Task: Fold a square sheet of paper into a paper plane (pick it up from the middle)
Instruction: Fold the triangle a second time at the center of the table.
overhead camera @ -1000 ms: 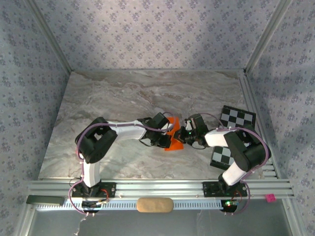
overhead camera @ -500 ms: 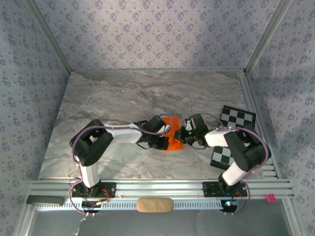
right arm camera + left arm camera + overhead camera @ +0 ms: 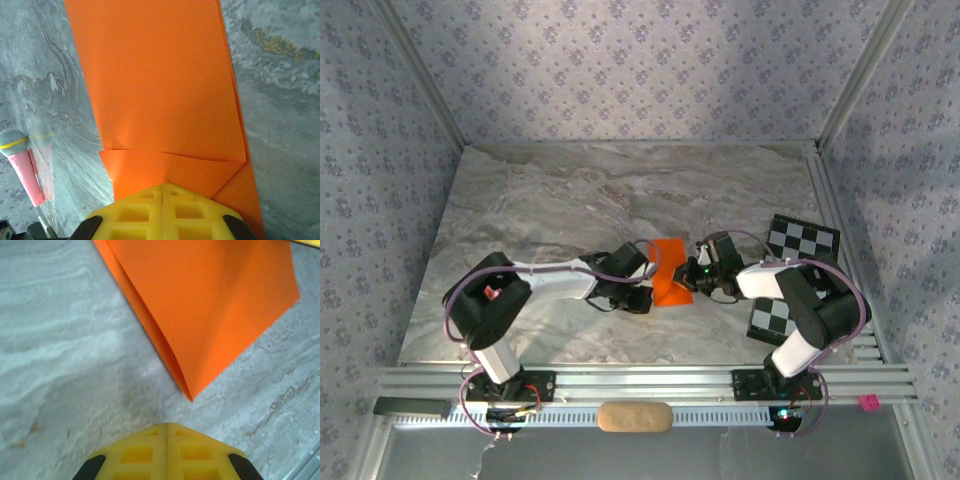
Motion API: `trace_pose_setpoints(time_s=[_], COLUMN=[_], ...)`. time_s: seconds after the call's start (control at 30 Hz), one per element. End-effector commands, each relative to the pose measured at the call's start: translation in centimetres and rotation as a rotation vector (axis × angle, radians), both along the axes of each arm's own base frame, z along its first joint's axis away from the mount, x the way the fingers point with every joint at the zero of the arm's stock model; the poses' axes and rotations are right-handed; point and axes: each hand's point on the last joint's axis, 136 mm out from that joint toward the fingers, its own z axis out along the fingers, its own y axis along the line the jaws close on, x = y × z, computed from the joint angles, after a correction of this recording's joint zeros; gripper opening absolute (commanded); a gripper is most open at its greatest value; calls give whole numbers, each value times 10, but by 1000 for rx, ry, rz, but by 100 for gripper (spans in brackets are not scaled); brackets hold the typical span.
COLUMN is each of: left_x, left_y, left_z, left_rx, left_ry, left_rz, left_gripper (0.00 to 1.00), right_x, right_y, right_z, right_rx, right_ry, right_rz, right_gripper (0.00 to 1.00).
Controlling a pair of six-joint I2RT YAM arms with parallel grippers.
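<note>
While creased, sheet [image 3: 215, 305] tip toward gripper [image 3: 166, 426]

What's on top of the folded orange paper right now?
The right gripper, its yellow tips shut, overlaps the near edge of the folded bright orange paper sheet lying on the grey marble table. Whether the tips press the paper or pinch a layer is hidden beneath them.

Closed claw [image 3: 166, 426] near folded orange sheet [image 3: 210, 315]
</note>
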Motion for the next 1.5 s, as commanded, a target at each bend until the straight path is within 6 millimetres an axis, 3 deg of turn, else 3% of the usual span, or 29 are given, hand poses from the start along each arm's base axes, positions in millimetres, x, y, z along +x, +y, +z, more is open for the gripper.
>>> trace_pose_setpoints(time_s=[0.0, 0.2, 0.5, 0.7, 1.0, 1.17, 1.37, 1.47], left_x=[8, 30, 51, 49, 18, 11, 15, 16], left_y=[-6, -39, -61, -43, 8, 18, 15, 13], left_z=[31, 52, 25, -7, -55, -60, -54, -54], left_rx=[-57, -170, -136, -27, 122, 143, 137, 134], left_ry=[-61, -65, -30, -18, 29, 25, 3, 1], left_rz=[19, 31, 57, 81, 94, 66, 42, 41], left_gripper=[0, 0, 0, 0, 0, 0, 0, 0], right_x=[-24, -23, -22, -22, -17, -10, -6, -9], right_y=[-29, -26, -24, -23, -21, -16, -2, 7], right_z=[-37, -38, -37, -34, -22, -4, 22, 22], right_rx=[-132, -126, -120, -112, -96, -64, -15, -12], right_ry=[125, 126, 125, 121, 78, 7, -76, -76], right_rz=[-59, -59, -54, -53, -43, -20, 33, 60], right_gripper=[0, 0, 0, 0, 0, 0, 0, 0])
